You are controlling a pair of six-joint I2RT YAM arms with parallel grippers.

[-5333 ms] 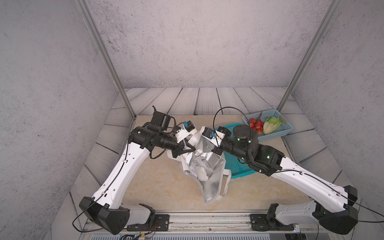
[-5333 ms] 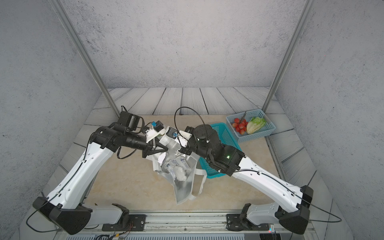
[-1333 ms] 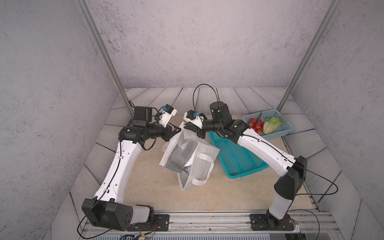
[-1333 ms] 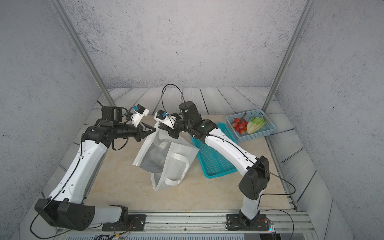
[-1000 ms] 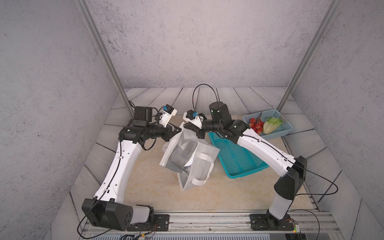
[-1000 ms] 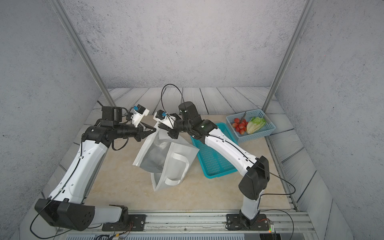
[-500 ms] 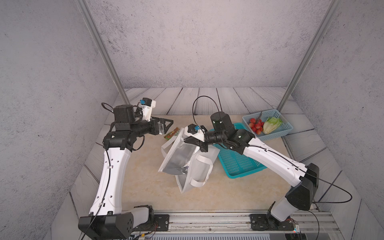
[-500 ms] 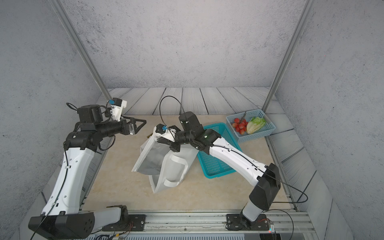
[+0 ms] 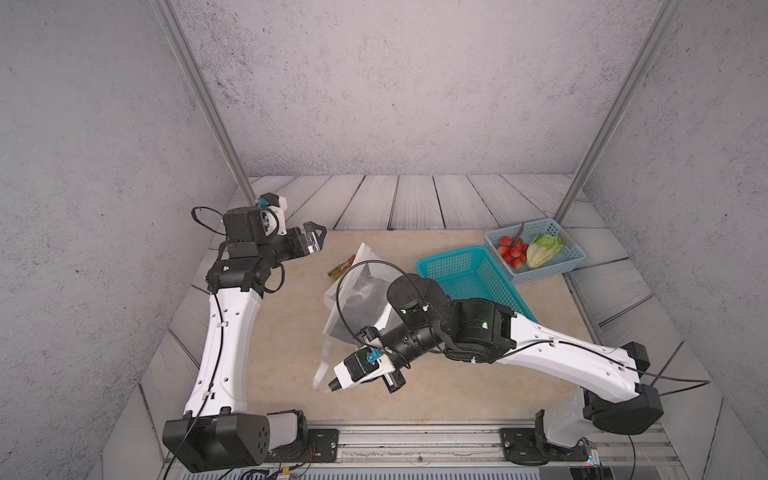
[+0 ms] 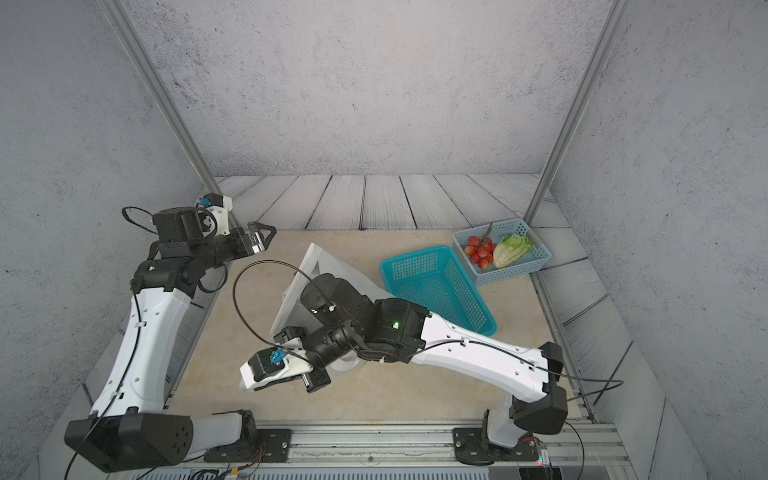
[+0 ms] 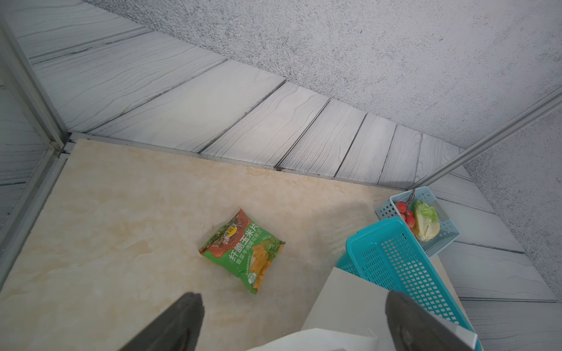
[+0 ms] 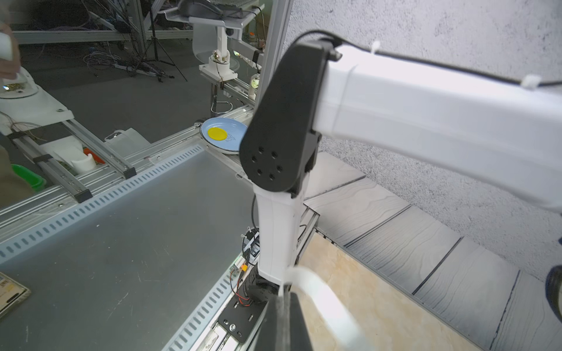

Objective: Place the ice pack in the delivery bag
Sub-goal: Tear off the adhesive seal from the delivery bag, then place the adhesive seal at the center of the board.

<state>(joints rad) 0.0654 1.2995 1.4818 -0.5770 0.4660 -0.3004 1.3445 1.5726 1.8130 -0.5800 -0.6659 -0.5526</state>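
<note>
**Top views.** The delivery bag [image 9: 360,291] lies slumped at the centre of the frame in both top views, with its foil lining exposed and its lower part hidden under my right arm [image 9: 478,328]. The ice pack shows nowhere: not on the table [image 9: 291,332], not in the teal basket [image 9: 469,272] right of the bag, not in the pale blue basket [image 9: 575,255] at upper right. I judge that it is probably already inside the bag, though these frames cannot confirm it. If so, only letting go of a white strip looks to remain. My left gripper [image 9: 320,240], at upper left, has its jaws wide apart and holds nothing. My right gripper [image 9: 332,387], at lower centre, holds the end of the white strip.

**Left wrist view.** My left fingers [image 11: 182,319] stand far apart and bare along the lower edge. The bag's white panel rises between them, and above it a green snack packet [image 11: 243,250] lies alone on the table.

**Right wrist view.** My right fingers [image 12: 272,328], at lower centre, are pressed together on the white strip, which curves away toward the lower right
</note>
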